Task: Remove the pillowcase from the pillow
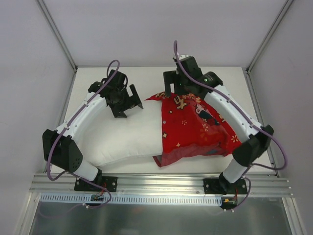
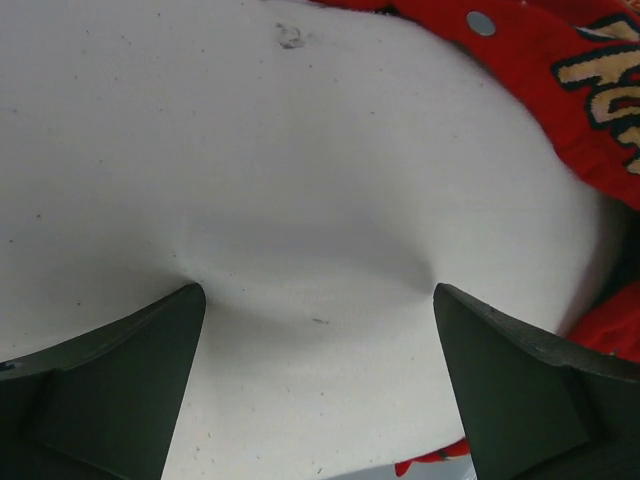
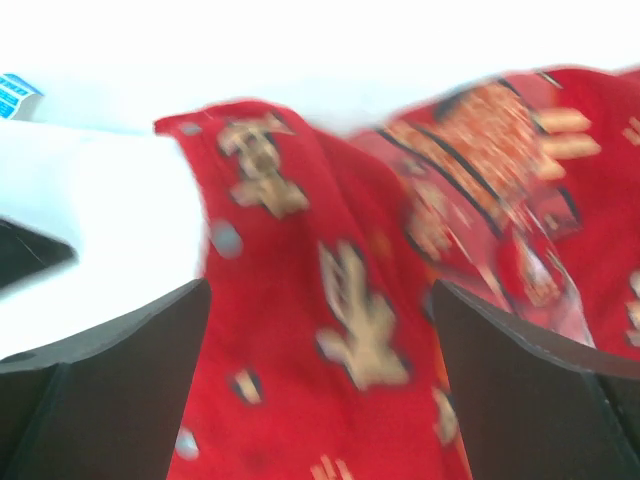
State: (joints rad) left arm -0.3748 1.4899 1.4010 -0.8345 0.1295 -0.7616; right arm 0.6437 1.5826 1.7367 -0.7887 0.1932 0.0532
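Pressing pillow (image 2: 300, 150), left end effector (image 2: 318, 292) spread, pillowcase (image 1: 190, 129) half on

Pillow (image 1: 124, 137) lies across the counter (image 1: 146, 78), its right half inside the pillowcase (image 1: 195, 129); left tool (image 1: 128, 105) on its far edge, right tool (image 1: 171, 90) over the pillowcase's far edge.

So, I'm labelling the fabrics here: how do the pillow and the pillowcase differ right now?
The pillow is plain white and plump; the pillowcase is red, printed and thin. The pillow's left part lies bare, while the pillowcase bunches over its right part. Both rest on the table.
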